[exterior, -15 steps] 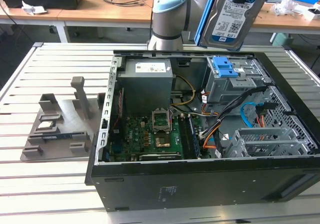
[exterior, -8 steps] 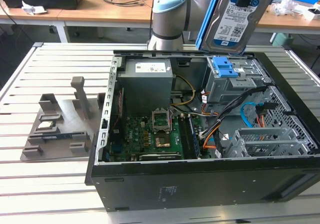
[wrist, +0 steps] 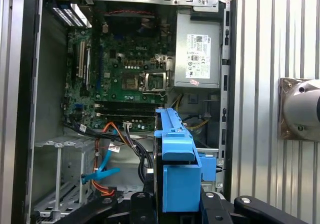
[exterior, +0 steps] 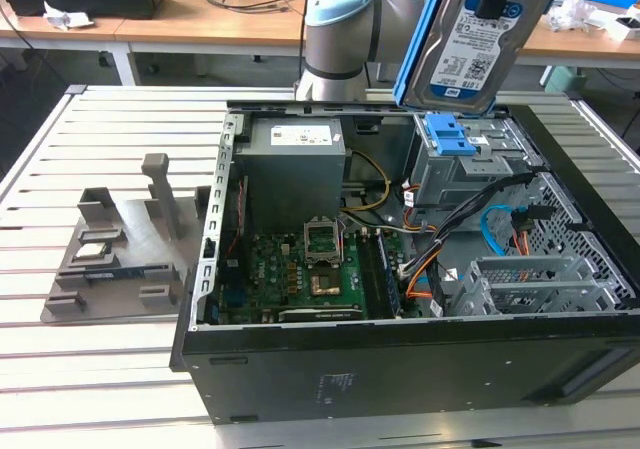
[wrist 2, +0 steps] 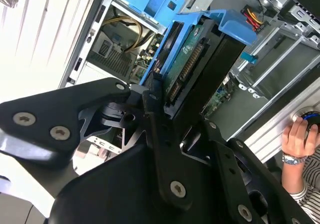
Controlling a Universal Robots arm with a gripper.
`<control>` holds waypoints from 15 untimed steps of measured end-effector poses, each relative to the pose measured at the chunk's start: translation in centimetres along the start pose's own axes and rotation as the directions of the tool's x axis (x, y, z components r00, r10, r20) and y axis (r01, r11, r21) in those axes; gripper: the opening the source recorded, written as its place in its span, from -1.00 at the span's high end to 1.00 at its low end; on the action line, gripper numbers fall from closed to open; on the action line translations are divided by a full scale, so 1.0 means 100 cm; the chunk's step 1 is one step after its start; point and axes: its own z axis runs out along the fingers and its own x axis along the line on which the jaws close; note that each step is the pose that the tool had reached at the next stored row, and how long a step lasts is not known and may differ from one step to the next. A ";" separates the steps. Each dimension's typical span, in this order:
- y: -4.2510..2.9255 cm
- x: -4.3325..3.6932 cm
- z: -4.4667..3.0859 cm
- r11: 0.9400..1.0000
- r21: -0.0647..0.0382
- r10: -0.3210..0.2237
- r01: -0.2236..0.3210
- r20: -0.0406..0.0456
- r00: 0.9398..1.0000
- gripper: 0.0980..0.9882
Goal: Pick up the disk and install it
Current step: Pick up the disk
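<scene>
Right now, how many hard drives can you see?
1: the disk, gripped by the claw, tilted above the open computer case near its drive cage. Others may be hidden inside that cage.

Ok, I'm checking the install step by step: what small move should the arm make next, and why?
Probably ease the disk down toward the drive cage: the gripper grips it on edge, hanging above the cage's blue latch, not yet seated.

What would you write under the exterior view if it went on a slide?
The gripper holds the disk tilted above the open computer case, near its blue-latched drive cage.
</scene>
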 end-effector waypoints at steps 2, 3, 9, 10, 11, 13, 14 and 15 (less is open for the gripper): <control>0.0001 0.0027 0.0001 1.000 0.000 0.000 0.000 0.000 1.000 0.41; 0.0001 0.0040 0.0001 1.000 0.000 0.000 0.000 0.000 1.000 0.41; 0.0005 0.0127 0.0010 1.000 0.000 0.000 0.000 0.000 1.000 0.41; 0.0005 0.0141 0.0011 1.000 0.000 0.000 0.000 0.000 1.000 0.41; 0.0005 0.0152 0.0013 1.000 0.000 0.000 0.000 0.000 1.000 0.41; 0.0005 0.0162 0.0021 1.000 0.000 0.000 0.000 -0.001 1.000 0.41; 0.0005 0.0164 0.0026 1.000 0.000 0.000 0.000 -0.001 1.000 0.41; 0.0004 0.0166 0.0047 1.000 0.000 0.000 0.000 0.000 1.000 0.41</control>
